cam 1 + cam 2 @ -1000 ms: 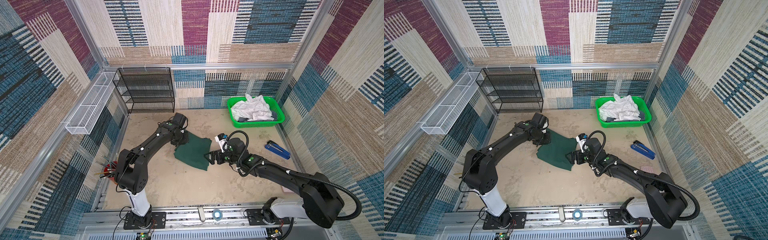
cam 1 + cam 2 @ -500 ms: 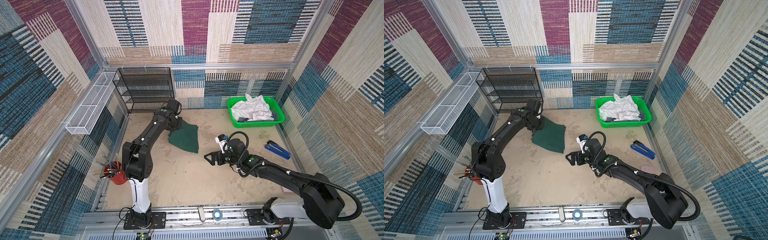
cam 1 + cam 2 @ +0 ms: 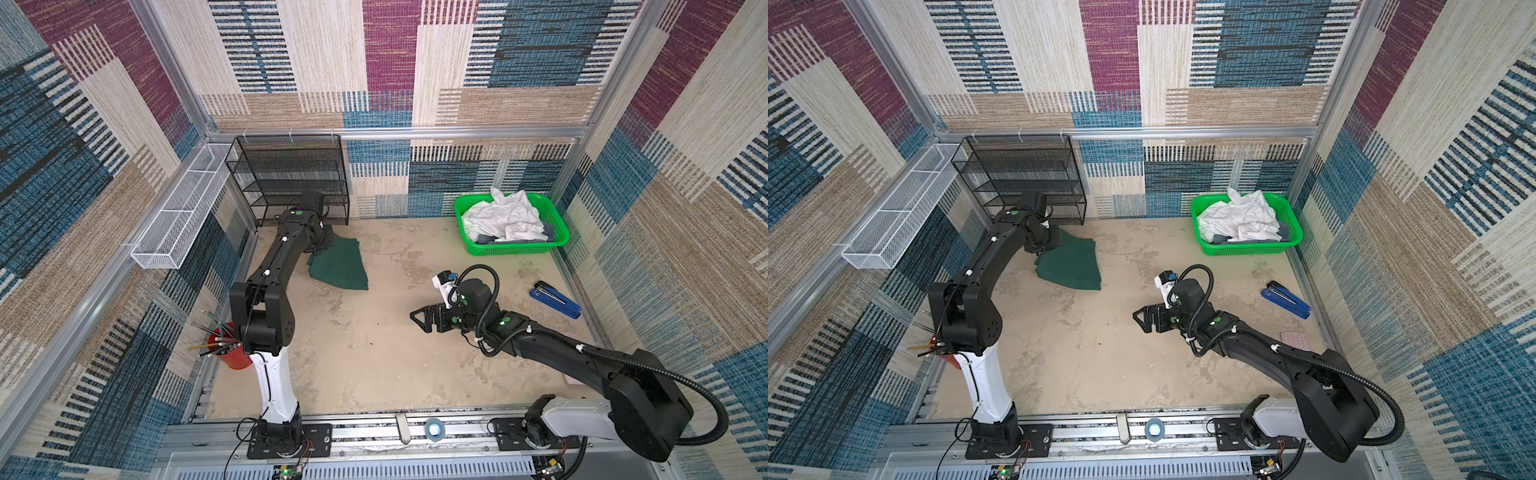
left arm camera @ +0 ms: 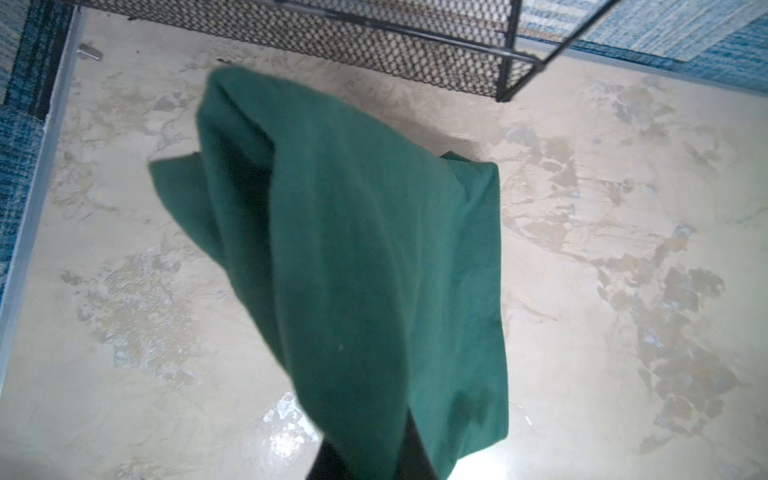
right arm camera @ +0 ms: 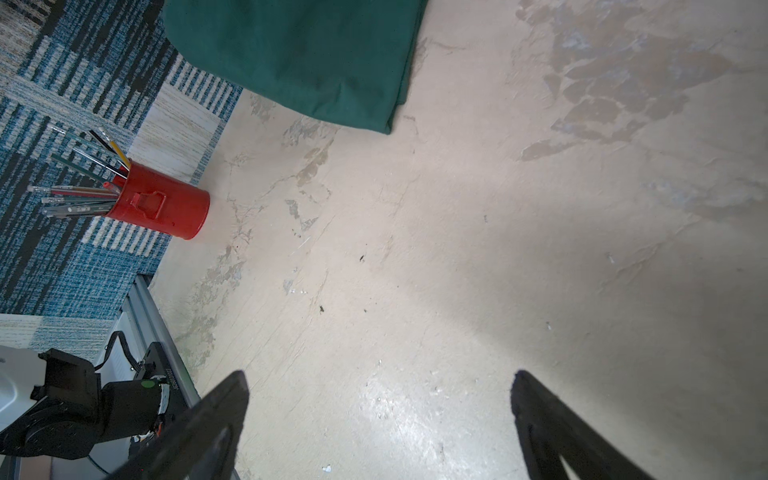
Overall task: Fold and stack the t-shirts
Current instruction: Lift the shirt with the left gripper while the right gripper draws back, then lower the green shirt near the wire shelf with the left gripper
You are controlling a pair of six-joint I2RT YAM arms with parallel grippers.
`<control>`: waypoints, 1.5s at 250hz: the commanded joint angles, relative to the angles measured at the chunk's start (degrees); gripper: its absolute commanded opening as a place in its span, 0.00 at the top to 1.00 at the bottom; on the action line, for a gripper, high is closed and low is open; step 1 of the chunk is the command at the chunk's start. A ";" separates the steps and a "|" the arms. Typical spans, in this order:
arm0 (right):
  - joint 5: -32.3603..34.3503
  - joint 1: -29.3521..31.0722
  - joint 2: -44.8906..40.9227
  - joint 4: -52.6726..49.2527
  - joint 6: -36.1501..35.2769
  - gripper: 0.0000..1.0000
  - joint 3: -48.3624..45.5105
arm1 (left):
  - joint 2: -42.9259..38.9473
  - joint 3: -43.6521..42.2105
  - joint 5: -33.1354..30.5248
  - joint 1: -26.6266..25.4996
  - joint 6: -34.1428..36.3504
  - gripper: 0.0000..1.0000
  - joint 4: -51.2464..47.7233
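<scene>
One gripper pinches the green shirt; its partner hangs spread over bare table.

The left gripper (image 3: 325,241) is pressed together on an edge of the folded dark green t-shirt (image 3: 340,266), which drapes from it onto the table (image 3: 374,365) at about 11 o'clock in both top views, just in front of the black mesh rack (image 3: 291,174). The right gripper (image 5: 378,374), fingers spread wide and holding nothing, hovers near the table's middle, well apart from that shirt. White t-shirts (image 3: 503,214) and grey fabric (image 3: 484,239) lie crumpled in the green basket (image 3: 511,250) at 1 o'clock. A blue stapler (image 3: 555,299) lies at 3 o'clock and a red pencil cup (image 5: 162,205) stands at 8 o'clock.
</scene>
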 commanded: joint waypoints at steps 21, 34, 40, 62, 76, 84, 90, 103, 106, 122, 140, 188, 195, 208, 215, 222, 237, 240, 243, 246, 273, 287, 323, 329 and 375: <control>0.94 0.07 0.29 0.14 0.30 0.01 0.01 | 0.01 0.00 0.90 3.17 0.73 1.00 1.71; 0.89 0.04 0.38 0.16 0.28 0.01 -0.01 | 0.01 -0.15 1.16 3.94 0.88 1.00 1.78; 0.82 0.01 0.52 0.16 0.32 0.01 -0.05 | 0.01 -0.24 1.27 4.28 0.89 1.00 1.68; 0.81 0.08 0.79 0.42 0.43 0.01 -0.07 | -0.16 -0.57 1.84 5.29 1.05 1.00 1.72; 0.64 0.02 1.14 0.51 0.51 0.01 0.11 | -0.40 -1.02 2.10 5.74 1.15 1.00 1.73; 0.51 0.05 1.40 0.35 0.39 0.01 0.34 | -0.58 -1.32 1.98 6.00 1.37 1.00 1.98; 0.42 0.06 1.46 0.23 0.37 0.01 0.46 | -0.65 -1.54 1.88 6.17 1.35 1.00 2.08; 0.49 0.06 1.50 0.03 0.37 0.01 0.54 | -0.61 -1.82 1.69 6.50 1.47 1.00 2.37; 0.59 0.09 1.53 -0.03 0.38 0.01 0.52 | -0.53 -1.83 1.67 6.59 1.36 1.00 2.38; 0.81 0.07 1.31 0.12 0.50 0.01 0.05 | -0.12 -1.95 1.80 7.28 1.31 1.00 2.55; 0.78 0.04 1.35 0.22 0.50 0.01 -0.25 | 0.39 -2.47 2.06 8.07 0.99 1.00 3.20; 0.71 0.05 1.50 0.00 0.57 0.01 -0.26 | 1.30 -4.41 3.39 10.36 0.55 1.00 4.75; 0.69 0.05 1.55 0.03 0.58 0.01 -0.28 | 1.42 -4.63 3.71 10.71 0.47 1.00 5.07; 0.60 0.09 1.65 -0.02 0.46 0.01 -0.31 | 1.52 -5.39 4.41 11.28 0.54 1.00 5.81; 0.64 0.05 1.73 0.00 0.48 0.01 -0.35 | 1.63 -5.78 4.64 11.59 0.47 1.00 6.38; 0.69 0.10 1.68 -0.01 0.45 0.01 -0.53 | 1.59 -6.32 4.89 11.88 0.38 1.00 6.84; 0.69 0.05 1.88 0.40 0.60 0.01 -0.81 | 1.77 -7.00 5.04 12.41 0.03 1.00 7.43; 0.61 0.05 1.92 0.48 0.61 0.01 -0.89 | 1.89 -7.11 5.09 12.51 -0.05 1.00 7.56; 0.56 0.07 2.00 0.55 0.55 0.01 -0.88 | 1.87 -7.18 5.09 12.60 -0.12 1.00 7.69; 0.51 0.05 2.09 0.51 0.54 0.01 -0.80 | 1.94 -7.32 5.10 12.68 -0.16 1.00 7.83; 0.07 0.04 2.75 0.50 0.53 0.01 -0.40 | 2.51 -7.85 5.64 13.26 -0.47 1.00 8.23; 0.09 0.09 2.82 0.60 0.61 0.01 -0.36 | 2.90 -7.85 5.48 13.48 -0.60 1.00 8.15; 0.07 0.05 2.93 0.45 0.50 0.01 -0.43 | 3.99 -7.81 4.39 14.10 -0.78 1.00 8.02; 0.16 0.08 2.89 0.42 0.45 0.01 -0.44 | 4.25 -7.70 4.09 14.32 -0.82 1.00 7.85; 0.25 0.02 3.10 0.54 0.52 0.01 -0.73 | 5.63 -7.54 3.30 15.16 -1.35 0.90 7.04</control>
